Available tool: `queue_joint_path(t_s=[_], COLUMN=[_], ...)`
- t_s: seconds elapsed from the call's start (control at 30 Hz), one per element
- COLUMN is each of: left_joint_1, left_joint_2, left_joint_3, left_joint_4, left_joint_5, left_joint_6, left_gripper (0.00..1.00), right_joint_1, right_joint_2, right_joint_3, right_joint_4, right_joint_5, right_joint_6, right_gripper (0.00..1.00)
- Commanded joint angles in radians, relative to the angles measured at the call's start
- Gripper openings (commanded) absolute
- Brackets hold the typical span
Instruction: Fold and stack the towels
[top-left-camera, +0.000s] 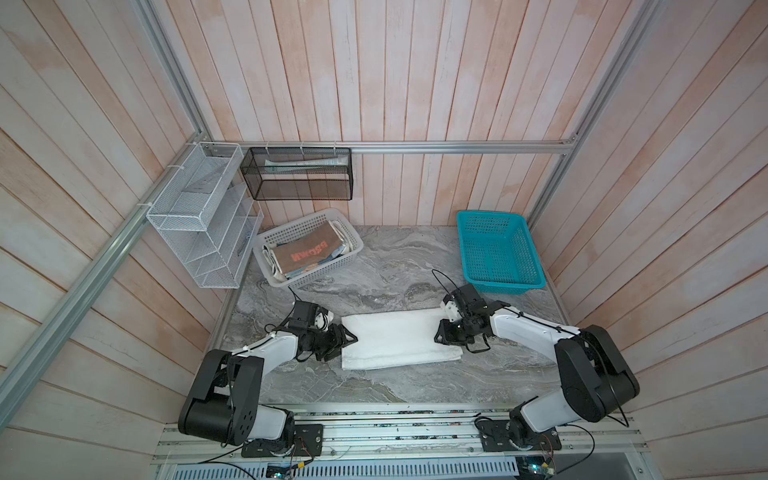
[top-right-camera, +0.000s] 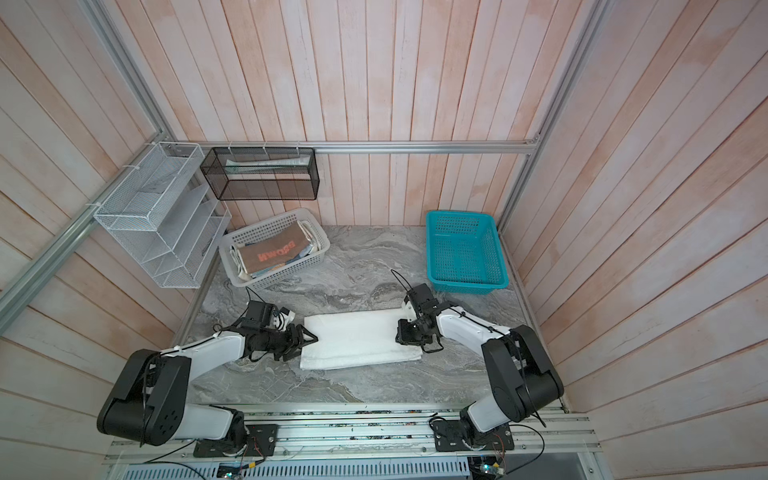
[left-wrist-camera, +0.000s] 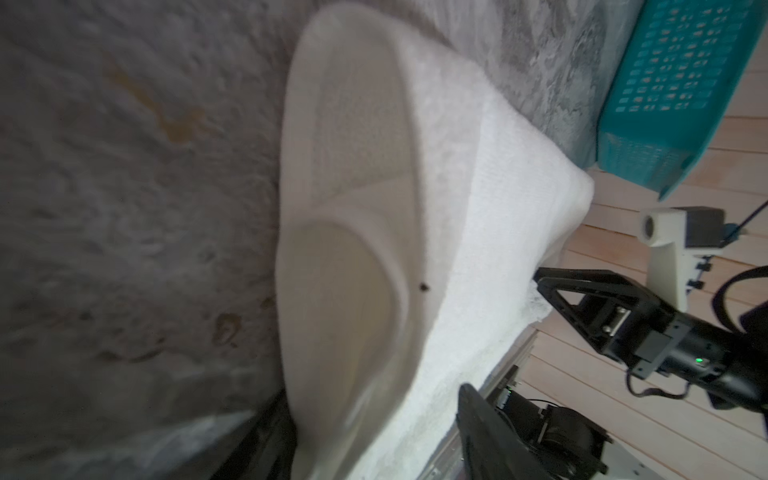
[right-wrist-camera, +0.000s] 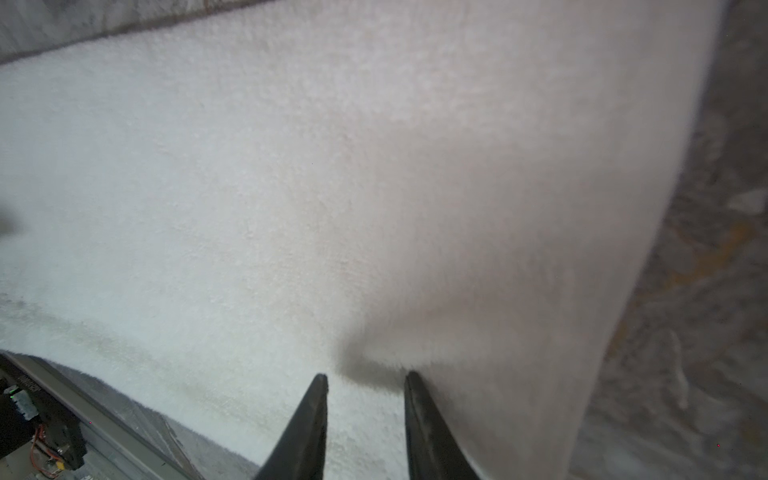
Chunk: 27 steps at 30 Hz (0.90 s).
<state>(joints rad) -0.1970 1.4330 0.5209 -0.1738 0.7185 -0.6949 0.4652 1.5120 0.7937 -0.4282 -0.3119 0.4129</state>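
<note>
A large plain white towel (top-left-camera: 399, 343) (top-right-camera: 357, 340) lies folded into a long strip on the marble table, in both top views. My left gripper (top-left-camera: 351, 338) (top-right-camera: 311, 337) sits low at its left end. In the left wrist view the towel's (left-wrist-camera: 478, 174) thick end fills the gap between the wide-set jaws of that gripper (left-wrist-camera: 374, 395); a grip cannot be made out. My right gripper (top-left-camera: 440, 336) (right-wrist-camera: 365, 376) is at the right end, its fingers apart over the towel (right-wrist-camera: 249, 187). More folded towels, a brown lettered one (top-left-camera: 309, 253) on top, lie in a white basket (top-left-camera: 266, 241).
A teal basket (top-left-camera: 498, 249) (left-wrist-camera: 681, 83) stands at the back right of the table. A white wire rack (top-left-camera: 199, 216) and a black mesh rack (top-left-camera: 297, 172) hang on the back-left walls. The table's front edge meets a metal rail (top-left-camera: 399, 432).
</note>
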Motion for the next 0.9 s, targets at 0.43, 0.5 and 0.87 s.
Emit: queue_joint_path(t_s=[0.43, 0.5, 0.87], left_joint_1=[-0.060, -0.065, -0.006], left_joint_2=[0.278, 0.359, 0.910], left_joint_3=[0.671, 0.841, 1.993], left_joint_4=[-0.338, -0.414, -0.733], left_joint_5=[-0.177, -0.202, -0.198], left_joint_6=[0.225, 0.266, 0.278], left_gripper=[0.00, 0.00, 0.00], right_joint_1=[-0.076, -0.089, -0.125], right_joint_2=[-0.110, -0.085, 0.021], right_joint_3=[0.054, 0.066, 0.119], right_joint_4=[0.185, 0.189, 0.208], right_joint_5=[0.014, -0.011, -0.071], right_joint_6=[-0.058, -0.065, -0.066], right_gripper=[0.33, 0.33, 0.33])
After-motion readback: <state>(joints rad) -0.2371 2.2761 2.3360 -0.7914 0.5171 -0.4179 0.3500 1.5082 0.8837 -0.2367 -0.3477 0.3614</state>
